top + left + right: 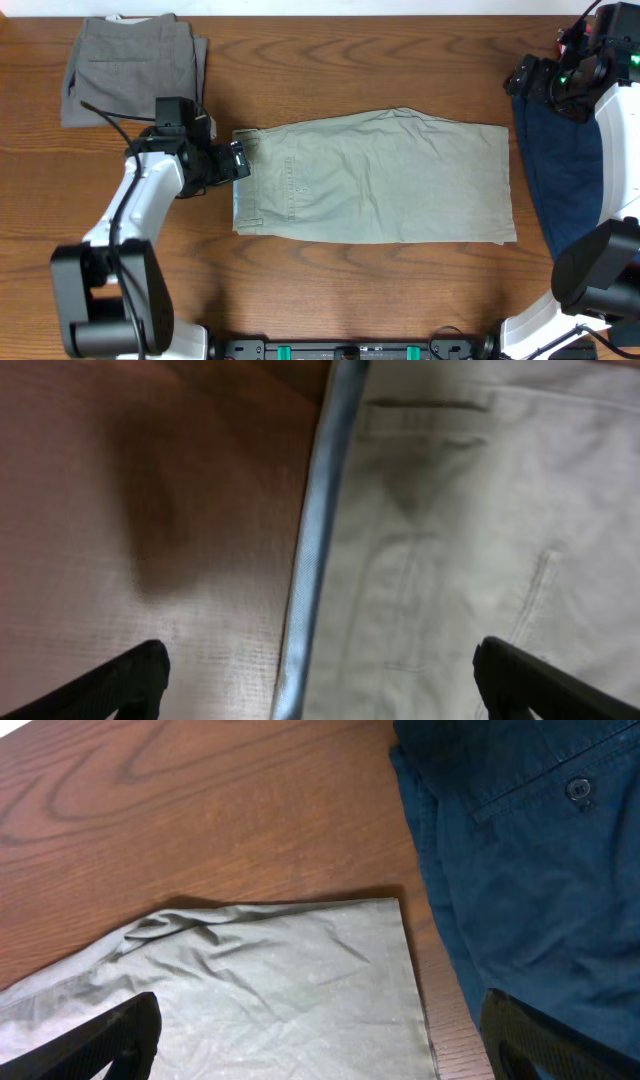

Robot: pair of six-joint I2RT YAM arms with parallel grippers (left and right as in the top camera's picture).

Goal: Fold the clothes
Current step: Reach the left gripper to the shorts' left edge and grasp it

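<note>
Khaki shorts (375, 178) flat at centre, waistband (315, 540) at 9 o'clock. My left gripper (238, 160) spread wide over waistband edge, empty. Right gripper (527, 77) at 2 o'clock, fingers apart, empty. I judge grasp stage; next, pinch waistband, carry toward 3 o'clock.

Overhead view: bright, even illumination with sharp focus across the tabletop (380, 290). The arms cast only faint, soft shadows.

Left wrist view: dim, warm-toned and soft throughout. A diffuse dark shadow lies on the tabletop beside the khaki shorts (480, 540). The left claw (325, 685) renders dark and blurred.

Right wrist view: sharper, with moderate light. A narrow shadow borders the cloth's upper edge. The right claw (320, 1040) renders near-black.
</note>
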